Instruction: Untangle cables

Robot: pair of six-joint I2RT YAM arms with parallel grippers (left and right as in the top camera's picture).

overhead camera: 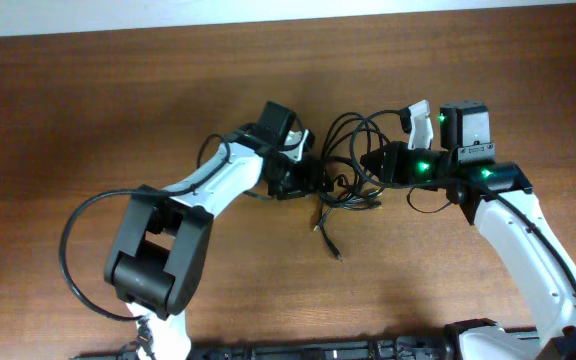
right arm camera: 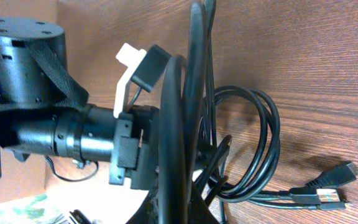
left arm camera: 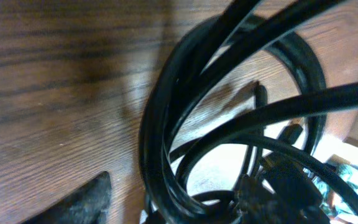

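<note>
Cables (overhead camera: 349, 192) in a loose black tangle at mid-table (overhead camera: 118, 100), between the two grippers. Loops fan toward the far edge. One loose tail (overhead camera: 328, 235) trails out toward the near edge and lies flat on the wood.

Left gripper (overhead camera: 313, 182) pushed into the tangle's left side. Its wrist view is filled with blurred loops against the wood grain; two blurred fingers show, at the lower left and the bottom right of centre. The jaws are partly open and closing; cannot tell whether they hold anything.

Right gripper (overhead camera: 370, 160) at the tangle's right side, closed. In its wrist view several strands run straight out from between its fingers, so it appears to pinch them. Beyond them a double loop lies on the table. Two plugs (right arm camera: 328, 194) rest side by side at lower right.
</note>
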